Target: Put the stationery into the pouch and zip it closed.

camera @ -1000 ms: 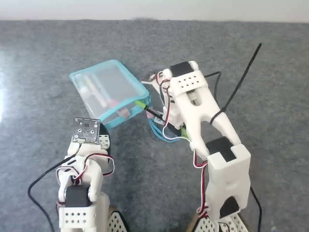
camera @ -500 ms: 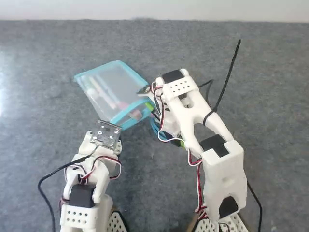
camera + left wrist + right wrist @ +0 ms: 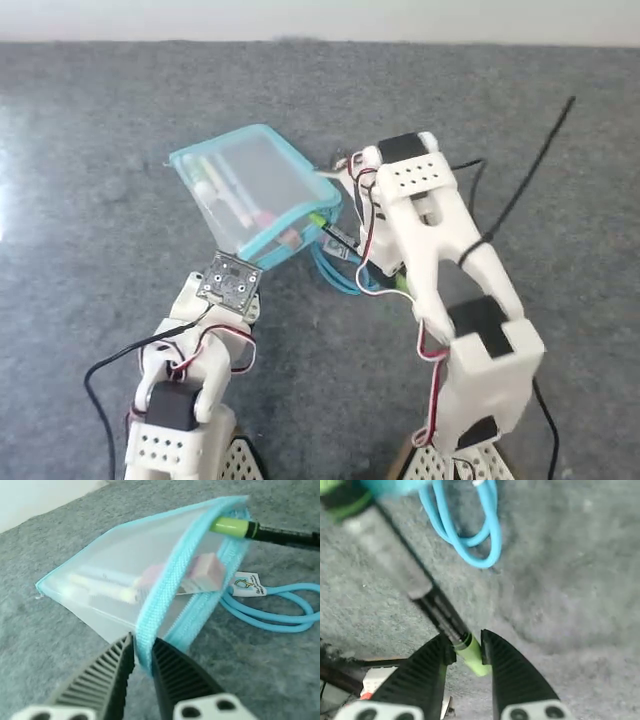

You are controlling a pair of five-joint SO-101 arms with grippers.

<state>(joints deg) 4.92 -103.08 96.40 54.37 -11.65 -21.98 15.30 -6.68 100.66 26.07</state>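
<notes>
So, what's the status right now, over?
Left gripper shut on pouch rim. Right gripper shut on pen, green end at the open pouch mouth. Cord beside pouch, not blocking.

Black pen [image 3: 415, 587] with green end tight between the jaws, blue cord loop [image 3: 493, 530] beyond on grey carpet [image 3: 570, 580].

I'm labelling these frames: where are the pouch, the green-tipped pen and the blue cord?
pouch [image 3: 255, 185], high view, clear side panel.
pen [image 3: 285, 534], left wrist view, black barrel.
blue cord [image 3: 494, 530], right wrist view, loop's outer strand.
</notes>
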